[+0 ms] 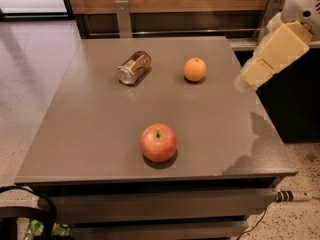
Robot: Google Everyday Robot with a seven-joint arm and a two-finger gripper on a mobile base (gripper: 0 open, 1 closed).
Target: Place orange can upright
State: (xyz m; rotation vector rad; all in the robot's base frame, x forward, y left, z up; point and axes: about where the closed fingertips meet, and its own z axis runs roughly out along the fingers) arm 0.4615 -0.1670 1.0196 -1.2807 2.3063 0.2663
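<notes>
- Camera view: the small orange-gold metal drink can with silver ends (134,67) lies on its side on the flat grey-brown table (95,134), toward the far edge. It is well apart from the cream-coloured blocky claw (250,79), off to the claw's left as this view shows it.
- The claw hangs in the air over the table's right edge, touching nothing. Whether it is apart or together cannot be told from here.
- The round orange fruit (195,69) sits between the claw and the can, nearer the claw. The red apple (158,142) rests nearer the front edge, below and left of the claw, clear of the can.
- Handling, as a judgement: the can looks light and thin-walled, stiff enough for a modest squeeze but liable to dent under a hard one. Its glossy round body is likely slippery, and lying down it will probably roll at a sideways nudge.
- Best hold, as a judgement: across the middle of the body, with the jaws closing on the curved sides square to the long axis. The silver ends offer flat faces but less to hold.
- Pointing: the can's long axis lies flat on the table and runs diagonally. One silver end faces the near left, away from the claw, and the other end points to the far right.
- To stand upright, that axis has to be swung through a quarter turn until one silver end sits flat on the table. That step is not yet begun.
</notes>
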